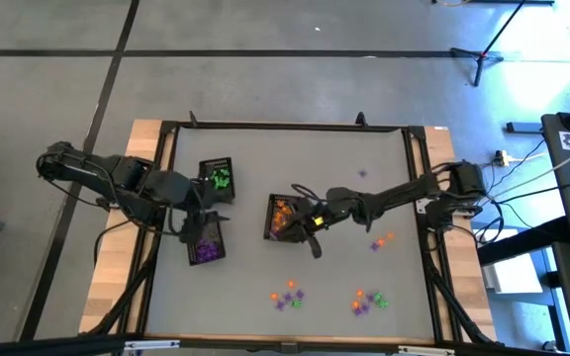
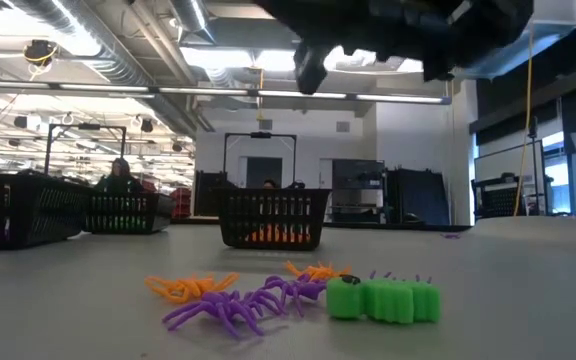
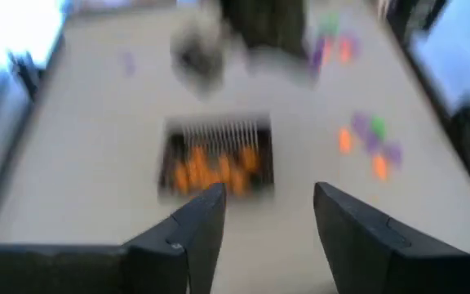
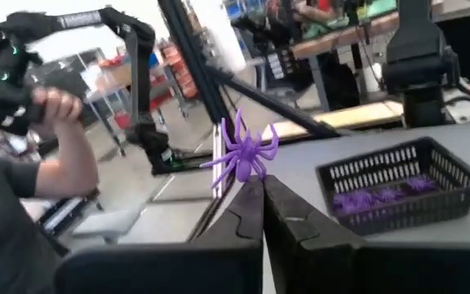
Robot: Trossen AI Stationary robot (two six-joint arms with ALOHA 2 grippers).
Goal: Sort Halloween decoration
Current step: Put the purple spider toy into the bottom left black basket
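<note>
Writing that can be read appears nowhere on the trays or trinkets. Three black trays sit on the grey table [image 1: 384,129]: the green tray [image 1: 217,176] holding green pieces and the purple tray [image 1: 206,240] holding purple ones, both towards the table's left edge, and the orange tray [image 1: 283,218] with orange pieces near the middle. Loose Halloween decoration lies in three small clusters near the front edge and right edge: one cluster [image 1: 287,296] of orange, purple and green pieces, a second cluster [image 1: 367,301] with orange, purple and green, and a few orange and purple bits [image 1: 382,240] closer to the right edge. A single purple piece [image 1: 362,174] lies apart, towards the back. The exact count of pieces is too small to tell.

The right gripper [image 4: 263,189] hangs just beside the orange tray, its jaws closed on one purple spider [image 4: 241,153], which sticks up above the fingertips. The left gripper [image 3: 263,208] hovers between the green and purple trays with its jaws apart and nothing between them. A person's arm [image 4: 72,159] shows beyond the table in the right wrist view.
</note>
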